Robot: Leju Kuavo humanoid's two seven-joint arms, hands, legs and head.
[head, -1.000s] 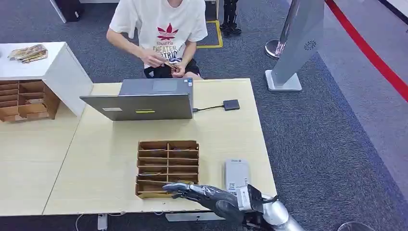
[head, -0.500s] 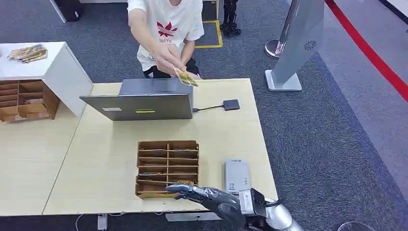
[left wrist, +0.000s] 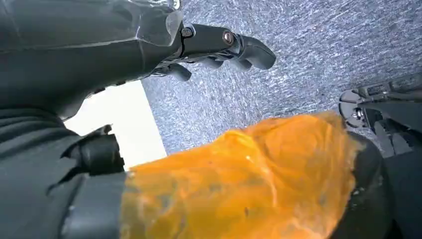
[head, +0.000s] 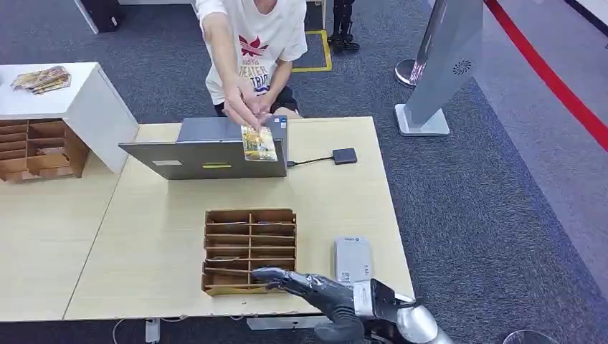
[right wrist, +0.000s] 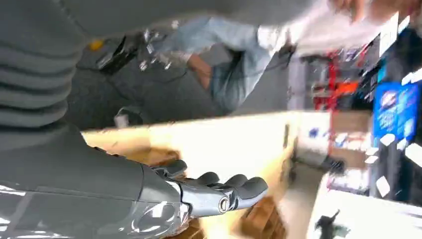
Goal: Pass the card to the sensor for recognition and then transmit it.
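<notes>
A person across the table holds out a yellow picture card (head: 259, 142) above the laptop's raised lid. My right hand (head: 313, 290) reaches in low at the table's front edge, fingers stretched out and apart over the front right corner of the brown card box (head: 249, 250), holding nothing. In the right wrist view the right hand (right wrist: 219, 191) also shows straight fingers with nothing in them. The grey sensor (head: 353, 260) lies flat just right of the box, beside my hand. My left hand (left wrist: 219, 47) hangs beside my body over the carpet, loosely bent and holding nothing.
A grey laptop (head: 215, 152) stands open at the far side, with a cable to a small dark adapter (head: 345, 155). A second card box (head: 39, 149) and a white cabinet (head: 72, 107) stand at left. A grey kiosk (head: 437, 72) stands on the carpet at right.
The person leaned forward and stretched the card out from their lap to above the laptop. My right hand stayed over the box's front right corner, drifting slightly right and lower.
</notes>
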